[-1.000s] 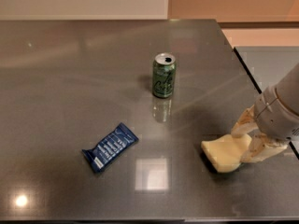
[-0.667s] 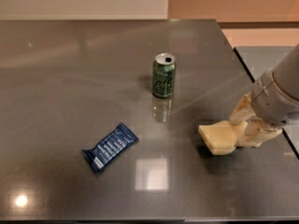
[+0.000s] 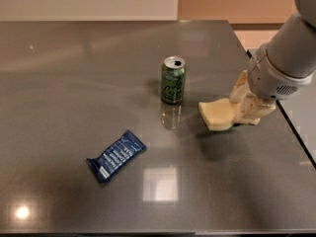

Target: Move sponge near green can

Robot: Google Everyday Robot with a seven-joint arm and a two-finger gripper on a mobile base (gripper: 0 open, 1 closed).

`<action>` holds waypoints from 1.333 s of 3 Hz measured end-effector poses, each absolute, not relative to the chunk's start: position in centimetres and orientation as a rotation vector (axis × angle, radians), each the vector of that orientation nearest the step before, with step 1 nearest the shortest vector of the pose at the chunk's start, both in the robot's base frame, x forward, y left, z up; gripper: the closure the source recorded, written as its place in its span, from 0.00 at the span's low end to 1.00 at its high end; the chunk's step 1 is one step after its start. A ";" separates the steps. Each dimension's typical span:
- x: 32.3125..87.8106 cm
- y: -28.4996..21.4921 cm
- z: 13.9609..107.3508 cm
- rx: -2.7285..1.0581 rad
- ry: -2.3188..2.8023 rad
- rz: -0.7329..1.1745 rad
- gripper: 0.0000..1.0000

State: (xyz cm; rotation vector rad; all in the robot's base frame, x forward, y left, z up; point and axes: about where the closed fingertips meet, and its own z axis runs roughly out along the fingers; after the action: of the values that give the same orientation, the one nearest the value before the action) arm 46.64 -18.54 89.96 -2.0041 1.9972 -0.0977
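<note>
The green can (image 3: 173, 80) stands upright near the middle of the dark table (image 3: 74, 83), its silver top open. The pale yellow sponge (image 3: 216, 114) is held just to the right of the can, a short gap between them, low over the table. My gripper (image 3: 238, 110) comes in from the right and is shut on the sponge's right end; its pale fingers (image 3: 245, 101) clasp the foam.
A blue snack wrapper (image 3: 116, 155) lies at the front left of the can. The table's right edge (image 3: 276, 102) runs just behind my arm, with another surface beyond it. A wall runs along the back.
My gripper has carried the sponge up and to the left, from the front right of the table to close beside the can. The can and wrapper have not moved.
</note>
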 end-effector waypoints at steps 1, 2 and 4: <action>49.7 -17.9 89.9 -1.954 2.010 -0.116 1.00; 52.1 -17.3 88.9 -1.924 2.033 -0.105 1.00; 54.2 -16.2 87.0 -1.905 2.056 -0.067 0.58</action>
State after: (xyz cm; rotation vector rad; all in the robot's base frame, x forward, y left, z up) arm 54.18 -16.22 86.96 -1.9046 2.0564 -0.0665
